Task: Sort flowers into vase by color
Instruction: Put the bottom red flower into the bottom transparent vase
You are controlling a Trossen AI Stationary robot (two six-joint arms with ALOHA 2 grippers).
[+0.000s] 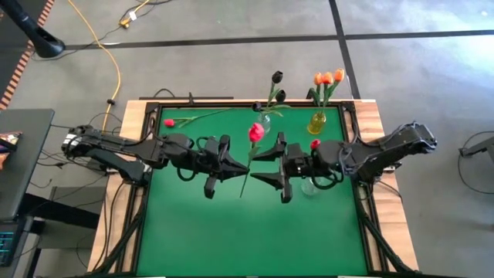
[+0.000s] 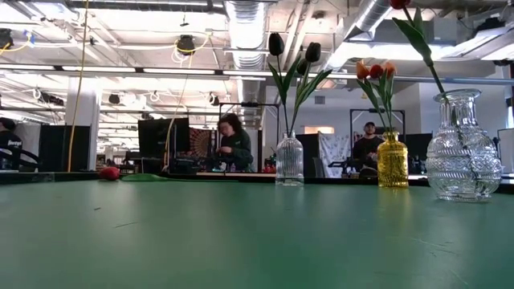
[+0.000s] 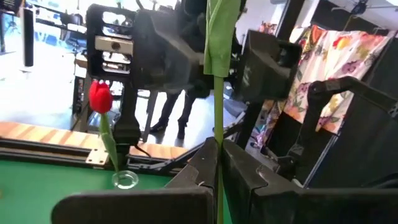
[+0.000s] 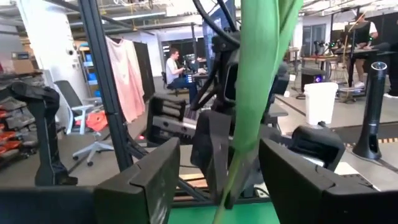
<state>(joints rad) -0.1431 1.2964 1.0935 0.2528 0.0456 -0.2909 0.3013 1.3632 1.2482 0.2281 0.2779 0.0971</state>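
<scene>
My left gripper [image 1: 238,162] [image 3: 217,163] is shut on a red tulip [image 1: 256,132], held upright in the air over the middle of the green table. My right gripper [image 1: 267,165] [image 4: 219,163] faces it from the right and is open, with a finger on each side of the tulip's green leaf [image 4: 258,93], apart from it. Another red tulip [image 1: 314,144] stands in a clear vase [image 2: 463,152]. Near-black tulips [image 2: 293,56] stand in a second clear vase [image 2: 289,160]. Orange tulips [image 1: 328,77] stand in a yellow vase [image 2: 392,160]. One red tulip [image 1: 171,122] lies flat at the far left. My left gripper pinches the tulip's thin green stem [image 3: 217,134] between its two fingers, below the leaf [image 3: 221,37]. The fingers come level from the table's left and lie across the stem. The tulip stands nearly upright, head up, lifted clear of the table.
The three vases stand along the far and right part of the table [image 1: 193,232]; the near half is bare green felt. A wooden frame [image 1: 135,116] borders the table. People sit at desks in the room beyond [image 2: 233,140].
</scene>
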